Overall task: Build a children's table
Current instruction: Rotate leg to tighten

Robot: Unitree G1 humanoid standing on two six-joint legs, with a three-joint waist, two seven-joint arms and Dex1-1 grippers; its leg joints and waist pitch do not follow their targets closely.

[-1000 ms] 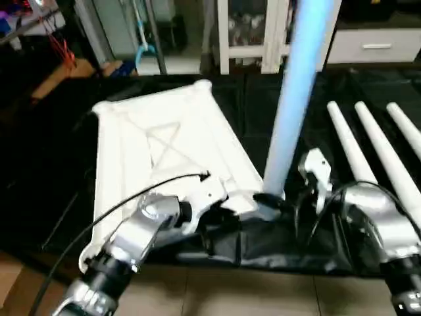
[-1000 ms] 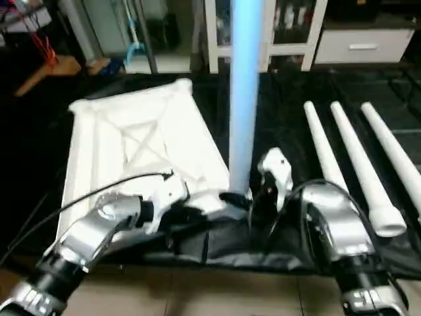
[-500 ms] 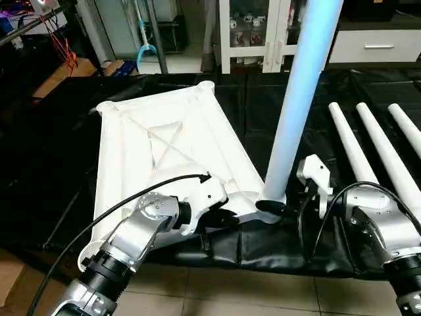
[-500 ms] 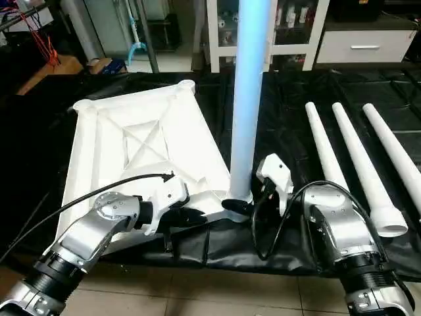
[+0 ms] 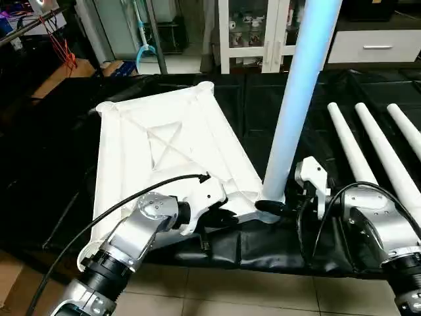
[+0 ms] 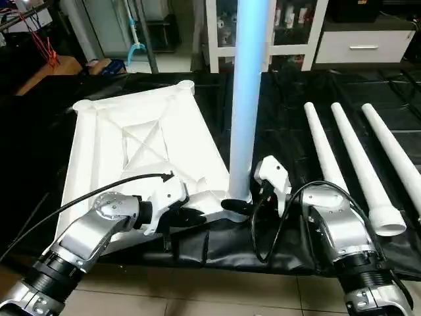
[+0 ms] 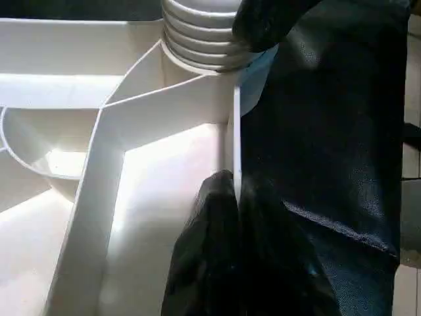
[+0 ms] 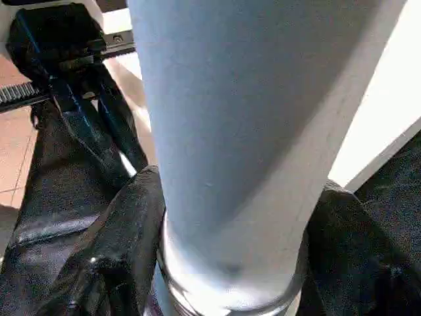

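Black sheeting [image 5: 309, 243] covers the table at the centre of the head views, with a white glass-door cabinet [image 5: 253, 33] along the top edge. On it lies the tabletop [image 5: 164, 151], ribbed underside up, so its round corner sockets face upward to take legs. One leg [image 5: 293, 99] stands upright in the near corner socket, just right of centre, rising out of the top of the frame. The left gripper [image 7: 230, 217] is pinched tight on the tabletop's thin edge wall close beside that socket, probably to keep the light plastic from sliding or tipping while the leg is worked in. The right gripper [image 8: 227, 263] has a black finger [image 8: 118, 250] on either side of the leg's base, right at the ribbed collar; they straddle it closely, yet whether they press on it I cannot tell. Holding low likely steadies the leg for seating. Three spare legs [image 5: 368, 151] lie side by side at the right, well apart, within reach for later corners
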